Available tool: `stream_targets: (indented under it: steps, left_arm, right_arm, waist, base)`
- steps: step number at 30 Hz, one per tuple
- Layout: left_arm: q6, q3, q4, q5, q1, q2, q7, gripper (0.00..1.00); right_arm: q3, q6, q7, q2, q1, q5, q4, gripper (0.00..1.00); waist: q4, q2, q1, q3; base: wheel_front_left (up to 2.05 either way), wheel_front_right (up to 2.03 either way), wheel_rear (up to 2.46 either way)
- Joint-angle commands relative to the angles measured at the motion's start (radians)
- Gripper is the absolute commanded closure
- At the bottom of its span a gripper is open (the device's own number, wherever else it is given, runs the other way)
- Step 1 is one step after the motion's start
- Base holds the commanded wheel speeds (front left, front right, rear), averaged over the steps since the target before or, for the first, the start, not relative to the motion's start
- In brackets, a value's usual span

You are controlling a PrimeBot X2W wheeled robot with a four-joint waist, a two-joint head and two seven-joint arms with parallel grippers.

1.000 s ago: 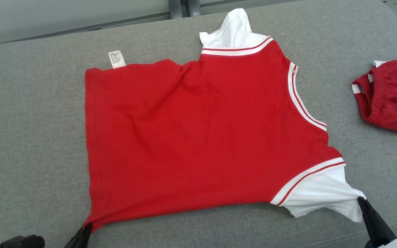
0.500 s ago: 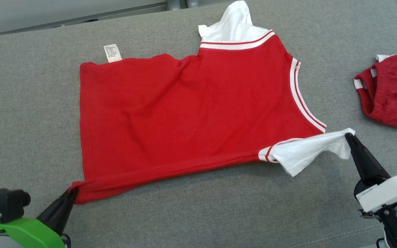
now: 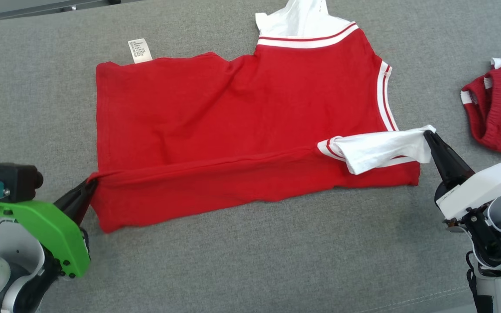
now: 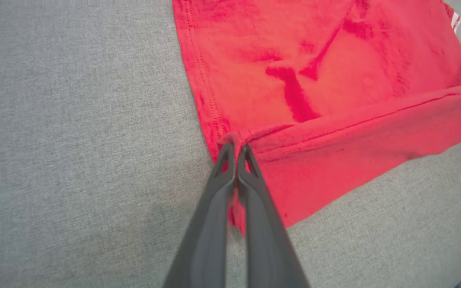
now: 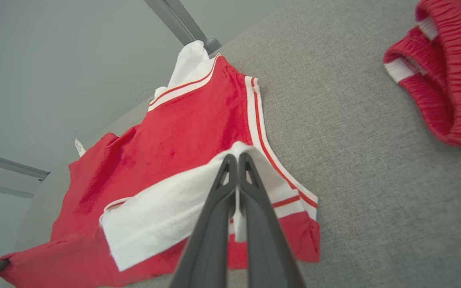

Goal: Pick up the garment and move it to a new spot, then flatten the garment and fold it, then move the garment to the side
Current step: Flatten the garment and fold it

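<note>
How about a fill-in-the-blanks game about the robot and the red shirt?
1. The left gripper is shut on a ____ corner of the garment.
2. The right gripper is shut on the garment's ____ sleeve.
3. The garment lies on a ____ padded surface.
4. The other red clothing lies on the robot's ____ side.

Missing words: red; white; grey; right.

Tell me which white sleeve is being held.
The near sleeve, pinched in the right gripper and folded over the red shirt; the far sleeve lies untouched at the top.
</note>
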Motion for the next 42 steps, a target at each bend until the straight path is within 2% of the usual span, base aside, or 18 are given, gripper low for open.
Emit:
stream_targets:
  steps: [1, 7, 15, 18, 19, 20, 21, 22, 23, 24, 29, 34, 38, 42]
  left_arm:
    - [-0.012, -0.006, 0.023, 0.015, -0.042, -0.017, 0.015, 1.00]
    - [-0.047, -0.023, 0.107, 0.042, -0.131, -0.063, 0.056, 1.00]
    - [-0.050, -0.038, 0.184, 0.032, -0.150, -0.087, 0.085, 1.00]
    - [-0.036, -0.032, 0.208, 0.021, -0.149, -0.098, 0.082, 1.00]
    - [-0.033, -0.029, 0.213, 0.019, -0.149, -0.102, 0.078, 0.94]
    - [-0.026, -0.023, 0.220, 0.013, -0.149, -0.111, 0.071, 0.63]
    - [-0.025, -0.021, 0.227, 0.008, -0.150, -0.120, 0.067, 0.49]
    - [-0.027, -0.023, 0.234, 0.009, -0.152, -0.127, 0.065, 0.00]
    - [-0.031, -0.025, 0.240, 0.011, -0.156, -0.135, 0.062, 0.00]
    - [-0.034, -0.023, 0.245, 0.010, -0.159, -0.144, 0.054, 0.00]
    - [-0.028, -0.011, 0.261, 0.011, -0.146, -0.171, 0.009, 0.00]
    - [0.027, 0.035, 0.210, 0.003, -0.066, -0.162, -0.092, 0.00]
    - [0.061, 0.056, 0.104, -0.032, 0.052, -0.145, -0.149, 0.00]
    - [0.096, 0.048, 0.021, -0.055, 0.156, -0.124, -0.171, 0.00]
  right_arm:
    - [-0.005, 0.000, 0.000, -0.011, -0.021, -0.017, 0.014, 1.00]
    - [-0.005, 0.000, -0.018, -0.020, -0.078, -0.050, 0.064, 1.00]
    - [0.052, 0.000, -0.023, -0.030, -0.139, -0.088, 0.136, 1.00]
    - [0.074, 0.000, -0.028, -0.039, -0.156, -0.101, 0.166, 1.00]
    - [0.079, 0.000, -0.032, -0.041, -0.160, -0.106, 0.175, 1.00]
    - [0.080, 0.000, -0.036, -0.041, -0.163, -0.110, 0.186, 1.00]
    - [0.080, 0.000, -0.042, -0.042, -0.167, -0.115, 0.196, 0.87]
    - [0.081, 0.000, -0.050, -0.045, -0.169, -0.123, 0.205, 0.53]
    - [0.079, 0.000, -0.056, -0.046, -0.169, -0.126, 0.216, 0.08]
    - [0.078, 0.000, -0.057, -0.045, -0.169, -0.130, 0.226, 0.00]
    - [0.073, 0.000, -0.115, -0.044, -0.170, -0.150, 0.242, 0.00]
    - [0.086, 0.000, -0.166, -0.062, -0.117, -0.153, 0.214, 0.00]
    - [0.103, 0.000, -0.174, -0.102, -0.034, -0.157, 0.149, 0.00]
    - [0.120, 0.000, -0.131, -0.161, 0.070, -0.193, 0.076, 0.00]
  waist:
    - [0.001, 0.0116, 0.0001, 0.008]
    - [-0.006, 0.0116, 0.0001, 0.027]
    - [-0.019, 0.0116, 0.0001, 0.032]
    - [-0.016, 0.0116, 0.0001, 0.032]
    - [-0.015, 0.0116, 0.0001, 0.033]
    - [-0.012, 0.0116, 0.0001, 0.033]
    - [-0.008, 0.0116, 0.0001, 0.032]
    - [-0.004, 0.0116, 0.0001, 0.031]
    - [-0.001, 0.0116, 0.0001, 0.030]
    - [0.003, 0.0116, 0.0001, 0.029]
    - [0.007, 0.0116, 0.0001, 0.023]
    - [0.000, 0.0116, 0.0001, -0.004]
    - [0.000, 0.0116, 0.0001, -0.020]
    - [0.005, 0.0116, 0.0001, -0.017]
  base:
    - [0.00, 0.00, 0.00]
    - [0.00, 0.00, 0.00]
    - [0.00, 0.00, 0.00]
    - [0.00, 0.00, 0.00]
    - [0.00, 0.00, 0.00]
    - [0.00, 0.00, 0.00]
    - [0.00, 0.00, 0.00]
    - [0.00, 0.00, 0.00]
    - [0.00, 0.00, 0.00]
    - [0.00, 0.00, 0.00]
    - [0.00, 0.00, 0.00]
    - [0.00, 0.00, 0.00]
    - [0.00, 0.00, 0.00]
    - [0.00, 0.00, 0.00]
